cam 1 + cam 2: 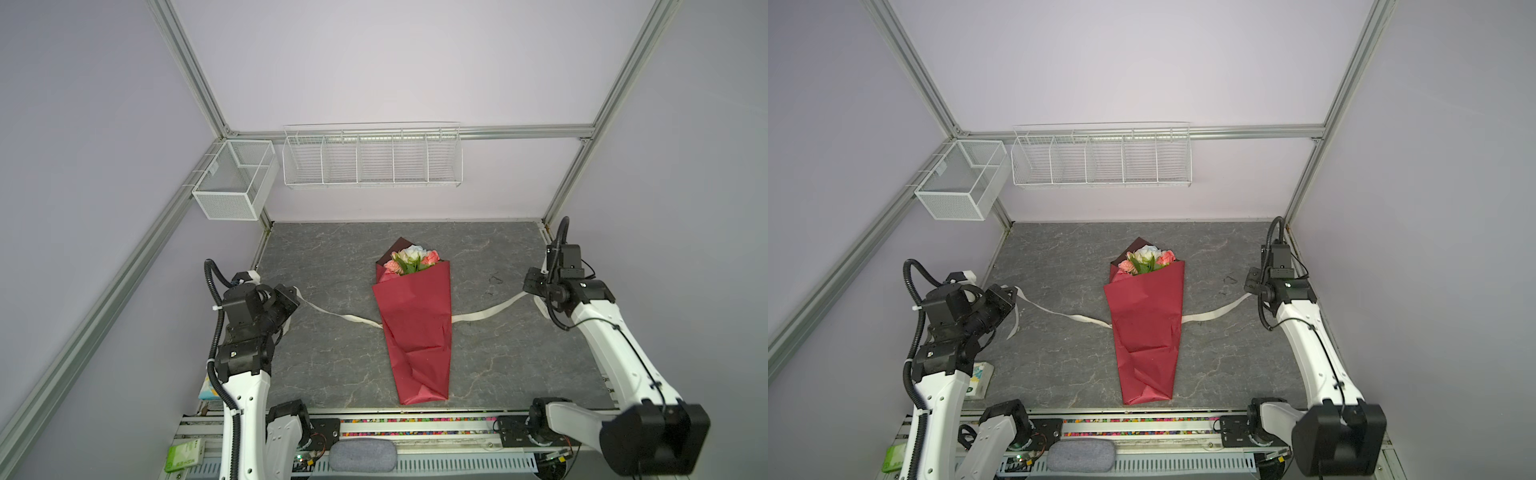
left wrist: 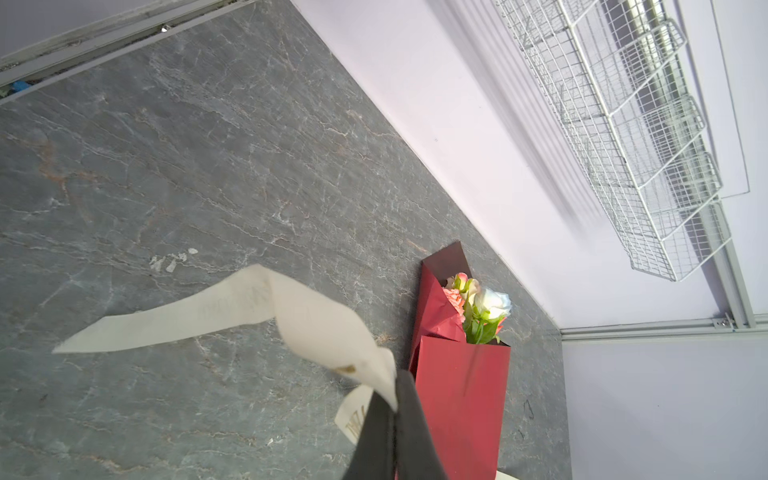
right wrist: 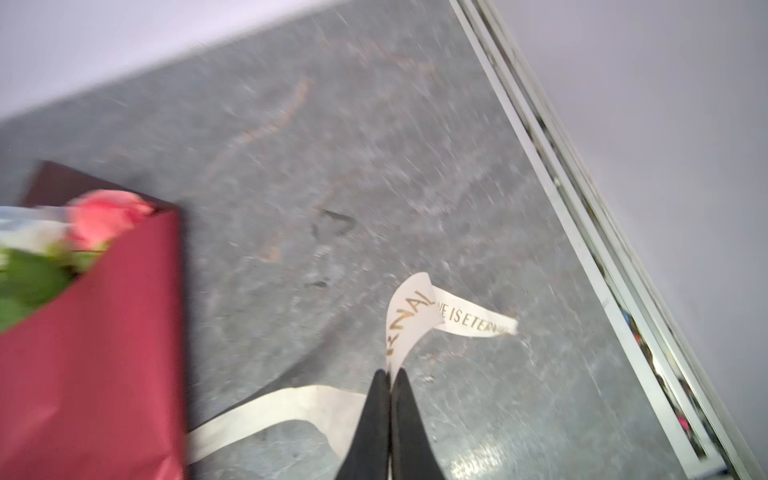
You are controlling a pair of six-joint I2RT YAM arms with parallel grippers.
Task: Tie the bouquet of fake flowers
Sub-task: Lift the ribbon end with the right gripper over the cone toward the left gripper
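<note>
The bouquet of fake flowers point(image 1: 415, 324) point(image 1: 1144, 328) lies mid-table in red paper, blooms pointing at the back wall. A cream ribbon with gold lettering passes under it, and its two ends point(image 1: 340, 316) point(image 1: 486, 312) rise off the table toward the sides. My left gripper point(image 1: 296, 293) point(image 1: 1014, 291) is shut on the left end, well left of the bouquet. The left wrist view shows the pinch point(image 2: 395, 399) with the ribbon point(image 2: 291, 307) curling away, and the bouquet point(image 2: 461, 395) beyond. My right gripper point(image 1: 527, 291) point(image 3: 390, 374) is shut on the right end point(image 3: 409, 320); that view is blurred.
A white wire rack point(image 1: 372, 160) and a mesh box point(image 1: 235, 178) hang on the back wall and left rail. A tissue pack point(image 1: 980, 380) lies at the table's front left corner. A grey pad point(image 1: 361, 455) and a green packet point(image 1: 183, 455) sit below the front edge.
</note>
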